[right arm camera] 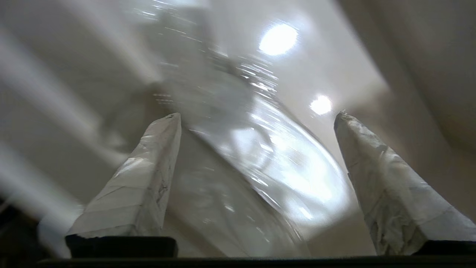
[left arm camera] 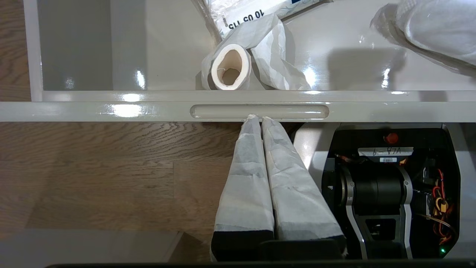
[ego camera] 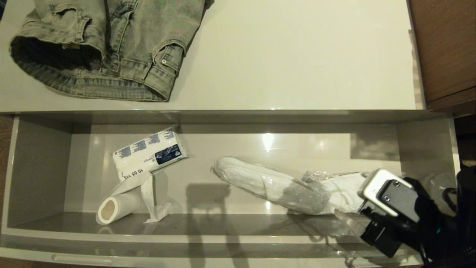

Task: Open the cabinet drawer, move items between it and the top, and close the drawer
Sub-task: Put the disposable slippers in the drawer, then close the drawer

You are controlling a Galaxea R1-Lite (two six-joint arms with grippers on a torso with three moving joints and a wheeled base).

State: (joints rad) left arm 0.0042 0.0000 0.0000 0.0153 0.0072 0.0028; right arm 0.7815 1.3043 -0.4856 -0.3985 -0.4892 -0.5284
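The cabinet drawer (ego camera: 223, 238) stands pulled out, grey inside. On the top (ego camera: 297, 56) at the far left lies the folded grey-green denim garment (ego camera: 108, 48). The white slippers in clear wrap (ego camera: 275, 186) lie inside the drawer, right of the middle. My right arm's wrist (ego camera: 390, 201) hangs over their right end. In the right wrist view the right gripper (right arm camera: 257, 115) is open, with the shiny wrap (right arm camera: 267, 156) between its fingers but not pinched. My left gripper (left arm camera: 256, 118) is shut and empty, its tips touching the drawer front at the slot handle (left arm camera: 223, 111).
A white paper roll (ego camera: 119, 204) and a white tissue pack with blue print (ego camera: 148, 152) lie in the drawer's left half. Brown wooden furniture (ego camera: 442, 48) stands at the far right. The wooden floor (left arm camera: 93, 167) and my base (left arm camera: 390, 193) lie below the drawer front.
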